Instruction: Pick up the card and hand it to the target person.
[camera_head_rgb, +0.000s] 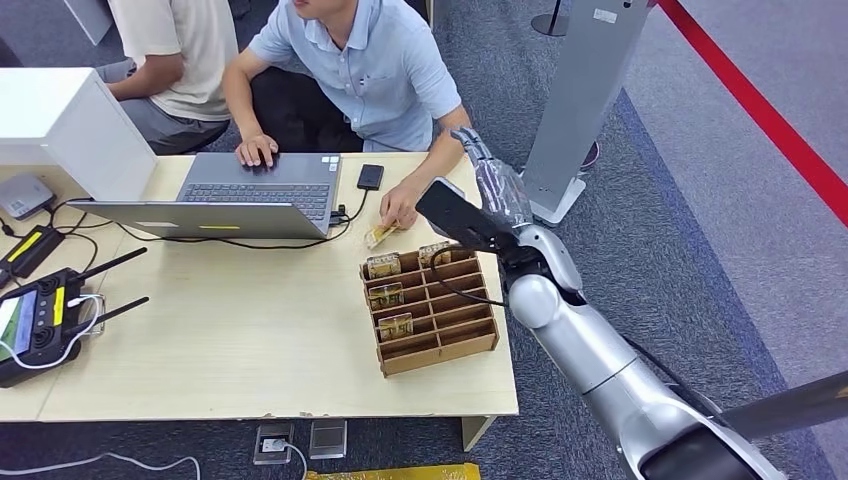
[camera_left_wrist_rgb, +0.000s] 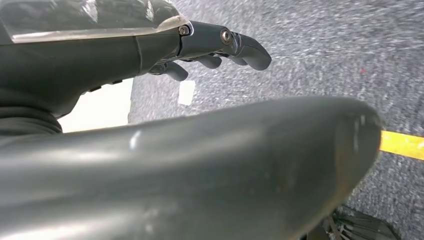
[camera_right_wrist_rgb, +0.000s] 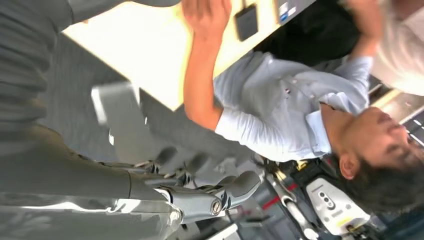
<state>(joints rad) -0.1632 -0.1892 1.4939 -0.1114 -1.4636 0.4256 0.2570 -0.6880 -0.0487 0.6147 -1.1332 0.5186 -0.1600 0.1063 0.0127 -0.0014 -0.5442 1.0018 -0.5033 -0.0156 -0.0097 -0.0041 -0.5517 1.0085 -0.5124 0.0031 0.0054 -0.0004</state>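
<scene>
While a card (camera_head_rgb: 380, 235) is held on the tabletop (camera_head_rgb: 250, 340) by a person's hand (camera_head_rgb: 400, 207), the right robot hand (camera_head_rgb: 495, 185) is raised nearby, fingers loosely apart, holding nothing. The handover looks done.

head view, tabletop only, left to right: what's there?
Black remote controller with antennas → open grey laptop → small black box cabled to the laptop → person's hand on a card → brown wooden slotted card rack → robot's right hand, raised past the table's right edge.
</scene>
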